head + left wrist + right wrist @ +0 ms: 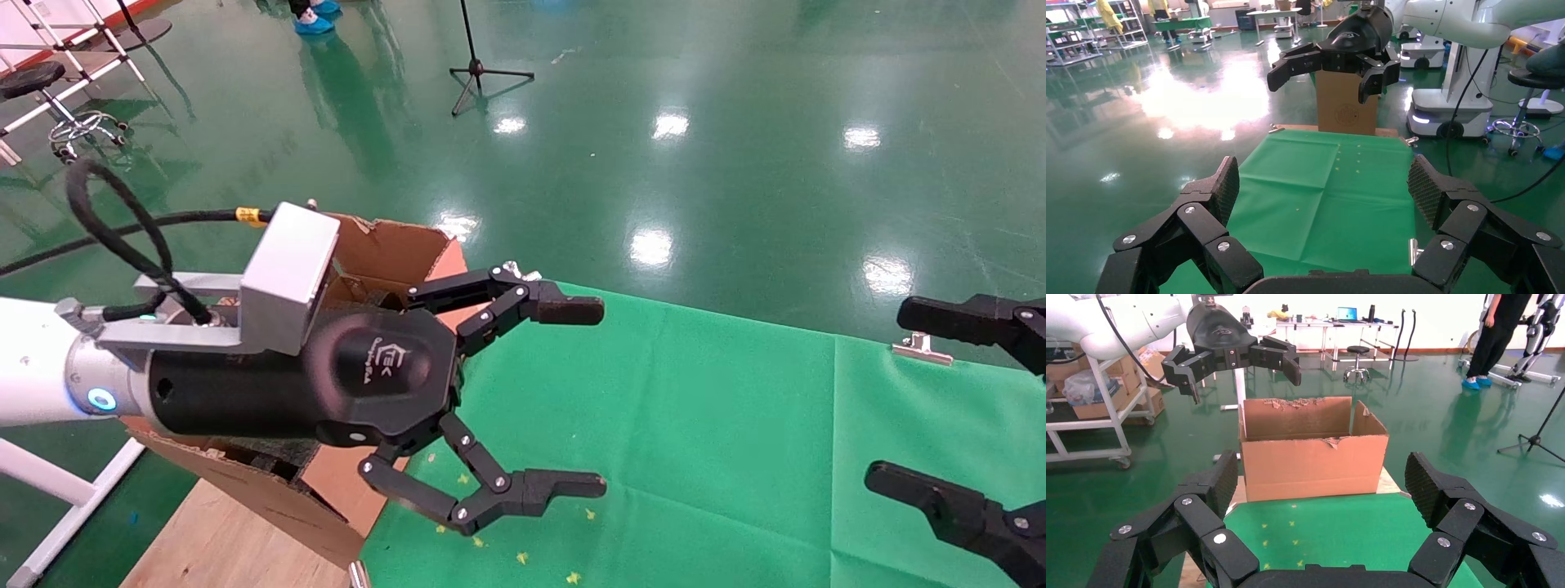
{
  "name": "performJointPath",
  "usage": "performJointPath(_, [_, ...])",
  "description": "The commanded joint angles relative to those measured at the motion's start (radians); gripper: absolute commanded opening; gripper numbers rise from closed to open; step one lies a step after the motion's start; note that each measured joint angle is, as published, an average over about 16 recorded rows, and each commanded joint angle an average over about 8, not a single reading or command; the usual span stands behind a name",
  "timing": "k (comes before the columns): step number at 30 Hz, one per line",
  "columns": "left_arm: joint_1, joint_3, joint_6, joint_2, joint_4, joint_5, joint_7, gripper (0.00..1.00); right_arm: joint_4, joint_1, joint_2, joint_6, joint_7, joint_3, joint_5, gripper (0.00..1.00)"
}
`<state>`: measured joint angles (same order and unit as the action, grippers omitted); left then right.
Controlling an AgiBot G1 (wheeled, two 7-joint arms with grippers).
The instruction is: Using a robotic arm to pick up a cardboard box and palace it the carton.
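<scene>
The small cardboard box stands at the bench's right end; by its kind it should be light, stiff and a little slick, best pinched across its short sides. The carton [1313, 458] stands open at the bench's [735, 425] left edge, with the empty, wide-open left tool [564, 400] beside it. The right tool [964, 408], open too, waits at the right edge above green cloth [1315, 190] and glossy green floor [654, 122].

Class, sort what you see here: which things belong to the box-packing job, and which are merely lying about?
Job: left gripper, open, beside the carton. The small cardboard box is at the table's right end.
Lying about: right gripper, parked open at the table's right; green cloth; metal clip; tripod stand; stool.
</scene>
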<state>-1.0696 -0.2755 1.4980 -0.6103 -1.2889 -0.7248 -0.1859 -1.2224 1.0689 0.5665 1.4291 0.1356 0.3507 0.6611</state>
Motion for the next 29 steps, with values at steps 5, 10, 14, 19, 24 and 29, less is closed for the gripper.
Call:
performJointPath(5, [-0.002, -0.002, -0.001, 0.0, 0.002, -0.002, -0.001, 1.0, 0.0, 0.0, 0.0, 0.0, 0.0, 0.0, 0.0, 1.0])
performJointPath(10, [-0.003, -0.002, -0.002, -0.001, 0.003, -0.003, -0.001, 1.0, 0.0, 0.0, 0.0, 0.0, 0.0, 0.0, 0.0, 1.0])
performJointPath(14, [-0.003, -0.003, -0.002, -0.001, 0.004, -0.004, -0.001, 1.0, 0.0, 0.0, 0.0, 0.0, 0.0, 0.0, 0.0, 1.0])
performJointPath(19, [-0.004, -0.003, -0.002, -0.001, 0.004, -0.005, -0.002, 1.0, 0.0, 0.0, 0.0, 0.0, 0.0, 0.0, 0.0, 1.0])
performJointPath(24, [-0.004, -0.004, -0.003, -0.001, 0.004, -0.005, -0.002, 1.0, 0.0, 0.0, 0.0, 0.0, 0.0, 0.0, 0.0, 1.0])
performJointPath(29, [-0.004, -0.004, -0.003, -0.001, 0.005, -0.005, -0.002, 1.0, 0.0, 0.0, 0.0, 0.0, 0.0, 0.0, 0.0, 1.0])
